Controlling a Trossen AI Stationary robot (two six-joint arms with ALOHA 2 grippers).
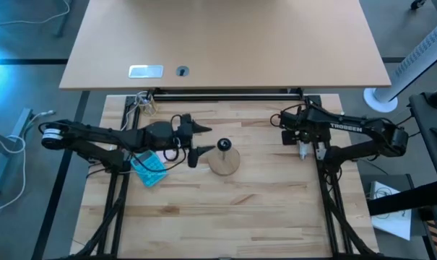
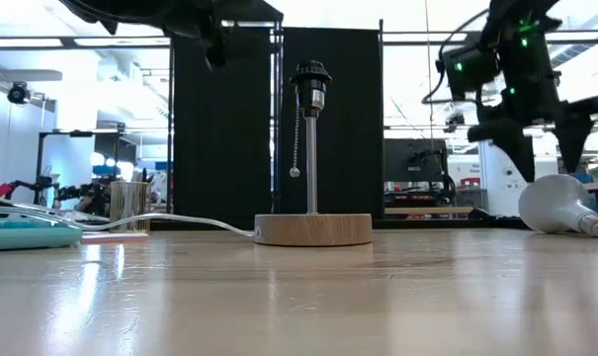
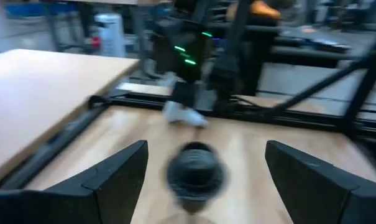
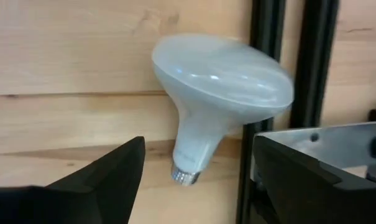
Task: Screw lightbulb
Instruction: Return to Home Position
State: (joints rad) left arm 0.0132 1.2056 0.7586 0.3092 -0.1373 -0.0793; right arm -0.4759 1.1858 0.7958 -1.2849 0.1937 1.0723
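The white lightbulb (image 4: 219,93) lies on its side on the table at the right, its screw neck (image 4: 184,176) toward the table's near side; it also shows in the low view (image 2: 560,205) and the high view (image 1: 304,151). My right gripper (image 4: 194,168) hangs open above it, fingers pointing down, touching nothing. The lamp, a round wooden disc (image 1: 224,161) with a metal post and black socket (image 2: 310,81), stands mid-table. My left gripper (image 1: 204,139) is open, level, just left of the socket (image 3: 194,171), fingers pointing at it but short of it.
A teal object (image 1: 150,168) lies under the left arm at the table's left. A white cord (image 2: 170,222) runs from the lamp base toward the left. A pull chain (image 2: 297,138) hangs from the socket. A black frame rail (image 4: 315,62) lies close beside the bulb.
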